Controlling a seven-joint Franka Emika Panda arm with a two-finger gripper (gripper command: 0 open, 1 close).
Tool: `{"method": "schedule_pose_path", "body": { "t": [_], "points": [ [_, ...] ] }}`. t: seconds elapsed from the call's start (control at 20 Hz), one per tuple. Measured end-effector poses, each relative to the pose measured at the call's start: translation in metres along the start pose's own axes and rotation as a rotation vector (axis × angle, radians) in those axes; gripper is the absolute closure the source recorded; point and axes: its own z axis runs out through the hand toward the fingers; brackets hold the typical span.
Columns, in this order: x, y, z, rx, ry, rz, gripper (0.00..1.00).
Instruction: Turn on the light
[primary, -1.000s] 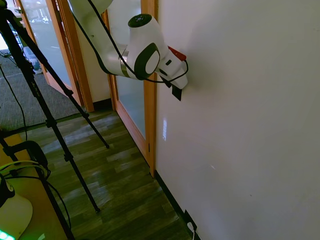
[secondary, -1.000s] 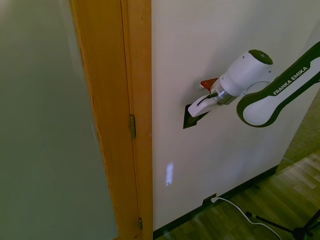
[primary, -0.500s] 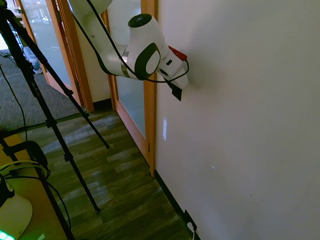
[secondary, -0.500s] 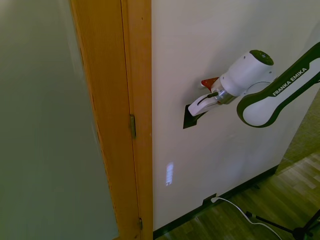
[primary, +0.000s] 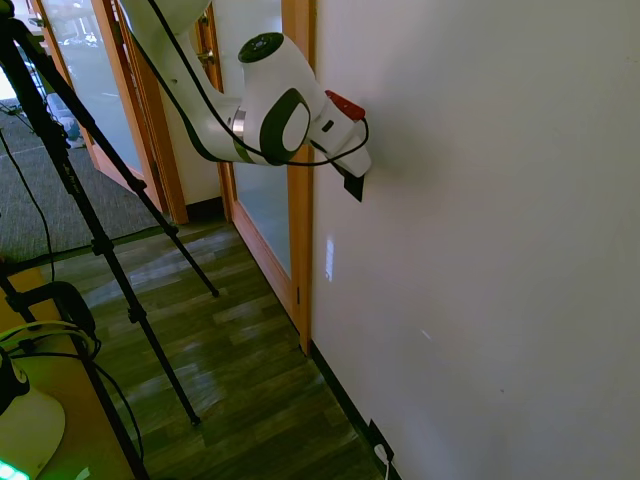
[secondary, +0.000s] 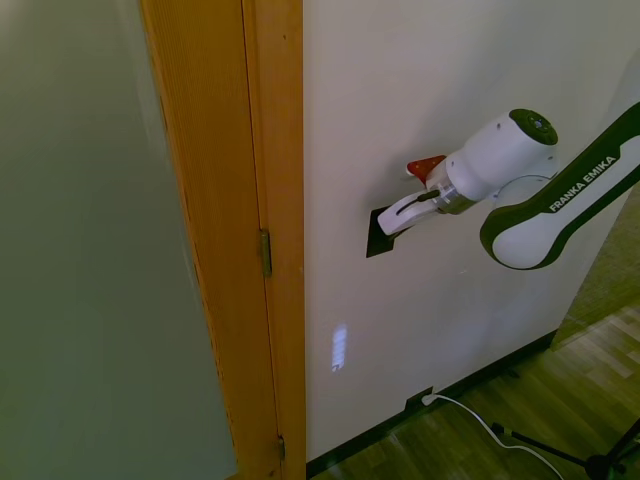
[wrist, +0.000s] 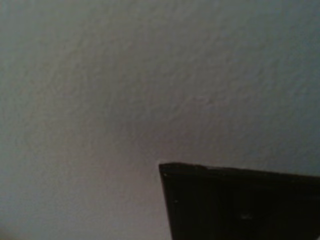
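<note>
The light itself is out of view. Its switch is a small black wall plate on the white wall, just beside the wooden door frame. My gripper is right up against the upper part of this plate, its white hand pointing into the wall. The fingers are hidden between the hand and the plate. Up close in the wrist view, a corner of the black plate shows against bare wall.
A wooden door frame with a glass panel stands beside the switch. Low on the wall sits a black plate with a white plug, with a cable across the wood floor. A tripod stands in the hallway.
The arm's wrist and forearm have swung a little away from the wall, while the gripper's tip stays at the black plate.
</note>
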Motion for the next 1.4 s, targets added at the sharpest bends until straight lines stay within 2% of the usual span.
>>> {"method": "schedule_pose_path", "body": {
  "t": [0.3, 0.35, 0.75, 1.05, 1.4],
  "points": [
    [-0.003, -0.001, -0.006, 0.031, 0.043, 0.002, 1.00],
    [-0.003, 0.000, -0.006, 0.033, 0.045, 0.001, 0.00],
    [-0.005, 0.005, -0.006, 0.060, 0.051, 0.005, 0.00],
    [-0.016, 0.025, -0.017, 0.144, 0.093, 0.038, 0.00],
    [-0.049, 0.057, -0.026, 0.199, 0.147, 0.076, 0.00]
  ]
}}
